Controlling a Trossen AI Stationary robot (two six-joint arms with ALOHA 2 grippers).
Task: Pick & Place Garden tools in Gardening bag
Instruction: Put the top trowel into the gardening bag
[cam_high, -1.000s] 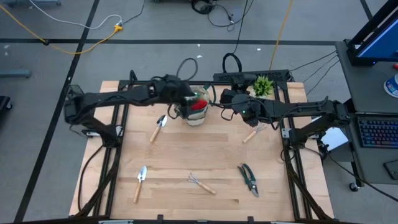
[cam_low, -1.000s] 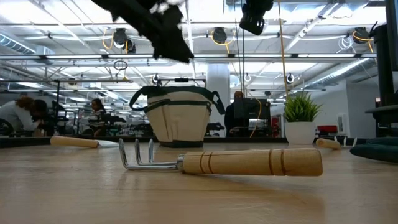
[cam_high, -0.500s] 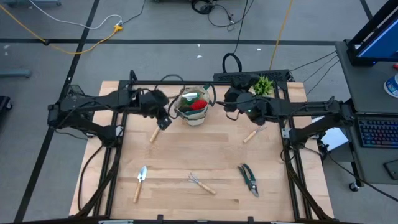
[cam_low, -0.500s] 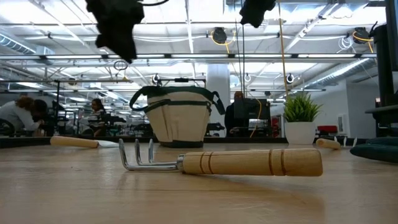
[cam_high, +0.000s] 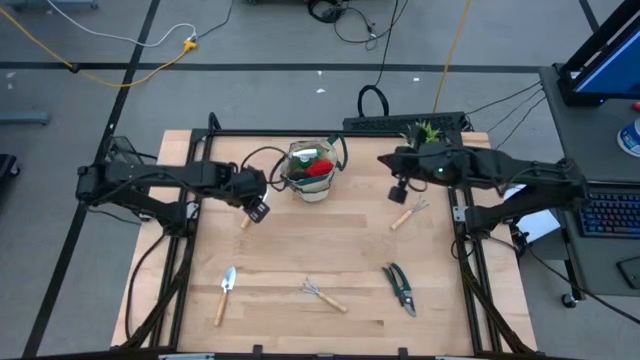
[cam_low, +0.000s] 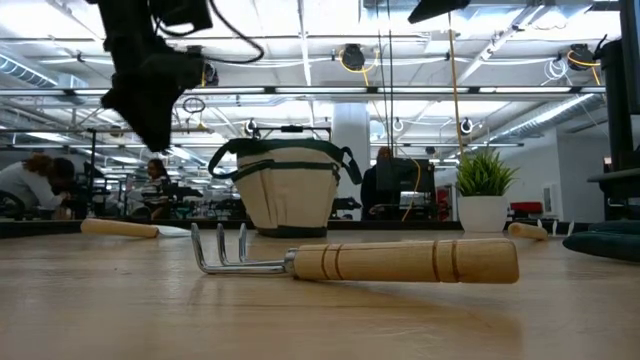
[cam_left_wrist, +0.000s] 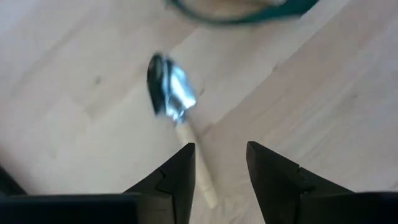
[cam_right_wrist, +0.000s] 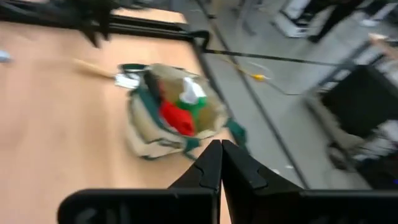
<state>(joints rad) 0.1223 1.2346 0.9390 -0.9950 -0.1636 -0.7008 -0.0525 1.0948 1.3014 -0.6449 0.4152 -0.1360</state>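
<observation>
The gardening bag (cam_high: 310, 172) stands upright at the table's far middle, with a red glove (cam_high: 318, 169) and a green spray bottle (cam_right_wrist: 191, 93) inside. My left gripper (cam_high: 258, 210) hangs open, pointing steeply down, just left of the bag. It is over a trowel (cam_left_wrist: 169, 93) lying flat on the table. The trowel's wooden handle (cam_left_wrist: 200, 183) runs beside one finger, apart from it. My right gripper (cam_high: 398, 193) is shut and holds nothing, raised to the right of the bag (cam_right_wrist: 174, 115).
A rake (cam_high: 408, 213) lies below my right gripper. A second trowel (cam_high: 225, 293), another rake (cam_high: 323, 295) and pruning shears (cam_high: 401, 288) lie along the near side. A potted plant (cam_high: 425, 133) stands at the far right. The table's middle is bare wood.
My left gripper has left the bag's top and gone toward the table's left and near side. It has sunk and tipped to point down over the trowel. My right gripper has moved a little toward the near side, turning as it went.
</observation>
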